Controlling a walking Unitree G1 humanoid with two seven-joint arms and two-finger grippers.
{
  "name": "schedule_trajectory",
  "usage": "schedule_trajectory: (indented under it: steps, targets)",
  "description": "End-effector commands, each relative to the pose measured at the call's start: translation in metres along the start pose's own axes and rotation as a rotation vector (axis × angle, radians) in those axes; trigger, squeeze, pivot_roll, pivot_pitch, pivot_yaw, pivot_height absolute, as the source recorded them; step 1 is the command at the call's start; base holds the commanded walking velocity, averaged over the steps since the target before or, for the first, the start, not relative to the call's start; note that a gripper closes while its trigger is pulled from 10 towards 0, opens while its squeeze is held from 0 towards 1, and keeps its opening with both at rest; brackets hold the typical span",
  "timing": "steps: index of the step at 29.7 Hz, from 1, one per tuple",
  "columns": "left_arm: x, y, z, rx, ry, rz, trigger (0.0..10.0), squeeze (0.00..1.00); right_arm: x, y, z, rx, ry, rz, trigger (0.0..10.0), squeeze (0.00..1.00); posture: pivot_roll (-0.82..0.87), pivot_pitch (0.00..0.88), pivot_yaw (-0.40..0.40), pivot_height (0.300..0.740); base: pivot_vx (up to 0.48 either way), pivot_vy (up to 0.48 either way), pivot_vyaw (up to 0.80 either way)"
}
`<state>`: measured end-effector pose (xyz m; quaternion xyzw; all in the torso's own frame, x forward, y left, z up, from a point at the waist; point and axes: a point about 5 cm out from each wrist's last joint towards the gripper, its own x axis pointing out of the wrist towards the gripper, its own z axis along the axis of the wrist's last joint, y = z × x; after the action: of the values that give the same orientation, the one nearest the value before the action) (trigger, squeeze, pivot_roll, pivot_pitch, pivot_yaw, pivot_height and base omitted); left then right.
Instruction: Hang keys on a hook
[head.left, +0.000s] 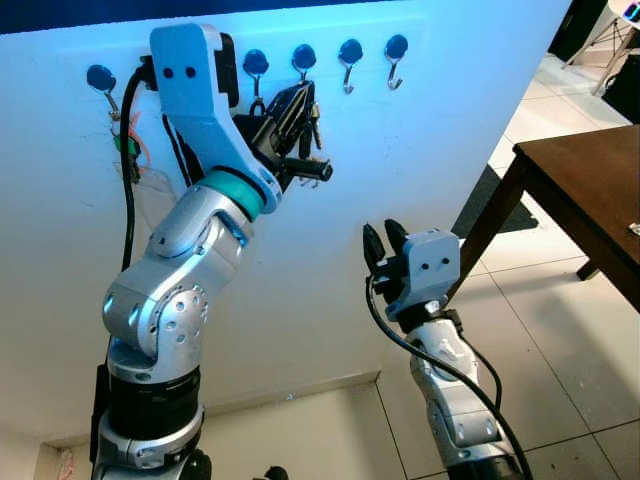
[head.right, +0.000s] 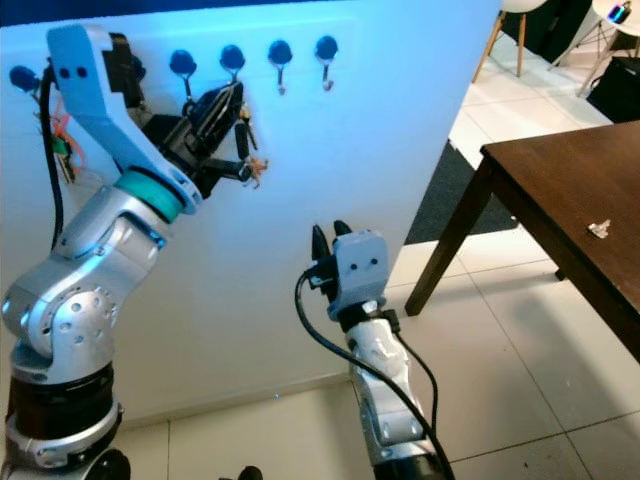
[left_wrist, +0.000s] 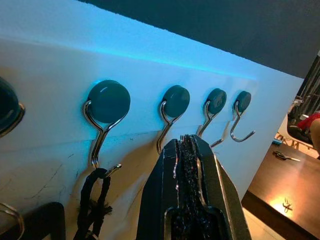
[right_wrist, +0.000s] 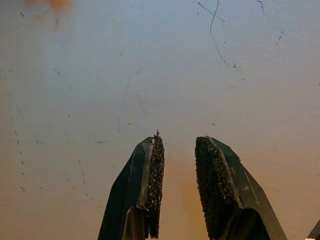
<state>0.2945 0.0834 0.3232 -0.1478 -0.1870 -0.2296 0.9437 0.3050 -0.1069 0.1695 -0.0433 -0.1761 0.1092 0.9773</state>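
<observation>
Wall (head.left: 330, 140) white w/ blue tint. Hooks (left_wrist: 100, 125) silver, dark teal round caps. Worktop (head.right: 570, 190) dark brown wood. Floor (head.right: 500, 330) pale tiles. Key strap (left_wrist: 95, 200) black.

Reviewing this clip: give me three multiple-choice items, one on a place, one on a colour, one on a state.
1. Where is the left gripper?
A. Over the table
B. Up at the row of hooks
C. Down by the floor

2. What colour is the table?
A. White
B. Green
C. Dark brown

3. How is the right gripper?
A. Open, holding nothing
B. Shut on keys
C. Shut on a cup

Key: 1 B, the left gripper points at the hooks on the wall. 2 C, the table is dark brown wood. 3 A, the right gripper shows a bare gap between its fingers.
</observation>
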Motion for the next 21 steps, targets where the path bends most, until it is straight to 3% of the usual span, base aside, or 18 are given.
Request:
schedule_trajectory:
  steps: [1, 9, 10, 12, 13, 21]
  targets:
    - [0.0008, 0.0042, -0.0123, 0.014, 0.075, 0.024, 10.0, 0.00, 0.0006, 0.0014, -0.0001, 0.006, 0.004, 0.000, 10.0, 0.00, -0.01, 0.092, 0.117, 0.740, 0.000, 0.000, 0.00]
    - [-0.0006, 0.0074, -0.0182, 0.001, 0.125, 0.029, 10.0, 0.00, 0.0003, 0.0016, -0.0006, 0.006, 0.004, 0.002, 10.0, 0.00, -0.01, 0.084, 0.116, 0.740, 0.000, 0.000, 0.00]
    - [-0.0009, 0.0076, -0.0187, -0.006, 0.130, 0.028, 10.0, 0.24, 0.0001, 0.0017, -0.0008, 0.006, 0.004, 0.003, 10.0, 0.00, -0.01, 0.084, 0.116, 0.740, 0.000, 0.000, 0.00]
    - [-0.0013, 0.0077, -0.0184, -0.012, 0.127, 0.024, 10.0, 0.24, 0.0000, 0.0017, -0.0010, 0.006, 0.005, 0.003, 10.0, 0.00, -0.01, 0.082, 0.115, 0.740, 0.000, 0.000, 0.00]
    - [-0.0016, 0.0078, -0.0177, -0.017, 0.121, 0.019, 10.0, 1.00, -0.0001, 0.0018, -0.0011, 0.006, 0.005, 0.003, 10.0, 0.00, -0.01, 0.080, 0.115, 0.740, 0.000, 0.000, 0.00]
    - [-0.0072, 0.0071, -0.0160, -0.089, 0.125, -0.026, 10.0, 1.00, -0.0009, 0.0024, -0.0018, 0.006, 0.007, 0.004, 10.0, 0.00, -0.02, 0.075, 0.117, 0.740, 0.000, 0.000, 0.00]
